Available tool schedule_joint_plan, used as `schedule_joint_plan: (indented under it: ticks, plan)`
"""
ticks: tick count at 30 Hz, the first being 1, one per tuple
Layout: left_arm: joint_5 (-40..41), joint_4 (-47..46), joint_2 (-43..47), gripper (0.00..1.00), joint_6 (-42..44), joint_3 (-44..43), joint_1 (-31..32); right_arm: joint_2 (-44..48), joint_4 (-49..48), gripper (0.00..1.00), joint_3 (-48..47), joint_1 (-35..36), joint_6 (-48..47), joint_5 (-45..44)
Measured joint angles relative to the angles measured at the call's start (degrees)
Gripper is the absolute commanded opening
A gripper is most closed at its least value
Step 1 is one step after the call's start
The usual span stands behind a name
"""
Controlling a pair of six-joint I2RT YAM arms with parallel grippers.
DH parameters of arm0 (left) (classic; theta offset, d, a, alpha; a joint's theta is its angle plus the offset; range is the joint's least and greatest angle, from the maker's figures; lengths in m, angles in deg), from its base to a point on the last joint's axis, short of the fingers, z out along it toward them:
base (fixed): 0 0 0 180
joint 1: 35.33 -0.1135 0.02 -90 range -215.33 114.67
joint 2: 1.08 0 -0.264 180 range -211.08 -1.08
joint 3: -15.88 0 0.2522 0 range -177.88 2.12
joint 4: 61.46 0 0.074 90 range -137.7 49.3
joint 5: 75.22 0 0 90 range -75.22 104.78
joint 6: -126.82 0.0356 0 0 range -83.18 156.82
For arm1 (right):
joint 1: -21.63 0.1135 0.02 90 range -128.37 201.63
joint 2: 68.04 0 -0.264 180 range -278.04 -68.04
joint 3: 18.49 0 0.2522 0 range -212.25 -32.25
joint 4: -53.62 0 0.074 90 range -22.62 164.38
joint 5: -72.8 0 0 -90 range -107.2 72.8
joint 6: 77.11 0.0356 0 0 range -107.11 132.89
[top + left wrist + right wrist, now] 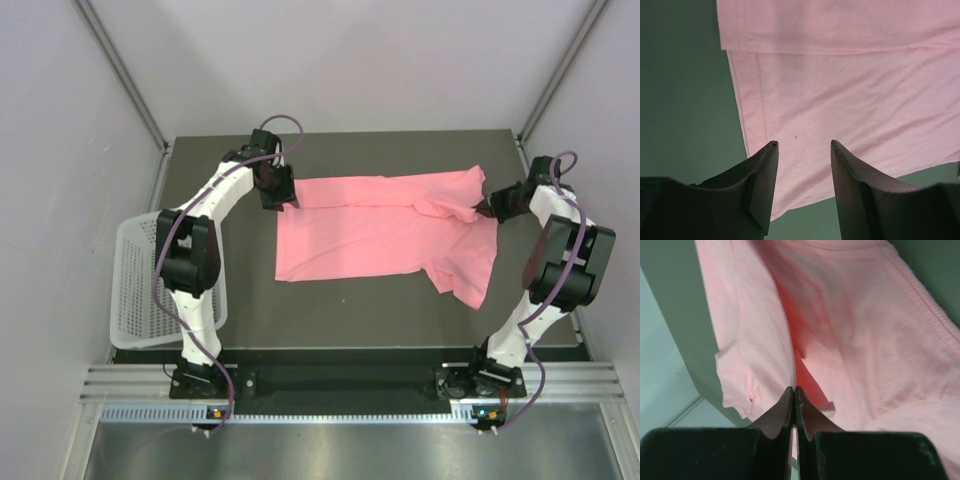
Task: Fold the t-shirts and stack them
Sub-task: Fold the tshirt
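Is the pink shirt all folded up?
Not yet. The t-shirt lies mostly spread on the table, only its far edge doubled over.

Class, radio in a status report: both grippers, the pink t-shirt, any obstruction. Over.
Left gripper open over the salmon-pink short-sleeved t-shirt, partly folded. Right gripper shut on its right end. White perforated plastic basket left, apart from it.

One shirt (pixel 380 225). One basket (pixel 135 290), at nine o'clock. One table (pixel 350 310). Two arms: left arm (pixel 195 250) at seven o'clock, right arm (pixel 560 260) at four. Two grippers: left gripper (pixel 804 145) at eleven o'clock, right gripper (pixel 794 390) at three.
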Motion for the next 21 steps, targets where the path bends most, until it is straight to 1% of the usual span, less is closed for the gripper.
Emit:
schedule_joint_plan:
  ticks: [6,11,14,15,16,19,21]
  plan:
    - [-0.04,0.02,-0.39,0.51,0.13,-0.11,0.0,0.0,0.13,0.0,3.23,0.02,0.0,-1.66]
    - [-0.22,0.0,-0.42,0.51,0.13,-0.39,0.0,0.0,-0.07,0.04,5.66,0.02,0.0,-2.78]
    - [-0.39,0.0,-0.44,0.51,0.13,-0.46,0.0,0.0,-0.11,0.14,6.47,0.02,-0.13,-3.39]
    - [-0.44,0.0,-0.44,0.51,0.13,-0.52,0.0,0.0,-0.09,0.22,6.54,0.02,-0.39,-3.45]
    - [-0.44,0.0,-0.44,0.51,0.13,-0.57,0.0,0.0,-0.09,0.27,6.54,0.02,-0.63,-3.48]
    - [-0.42,0.04,-0.83,0.51,0.11,-1.29,0.0,-0.11,0.74,0.36,5.66,0.04,-3.8,-4.37]
    - [-0.42,-0.07,-1.6,0.51,0.11,-2.38,0.0,-0.28,1.25,0.47,3.56,0.07,-7.02,-5.33]
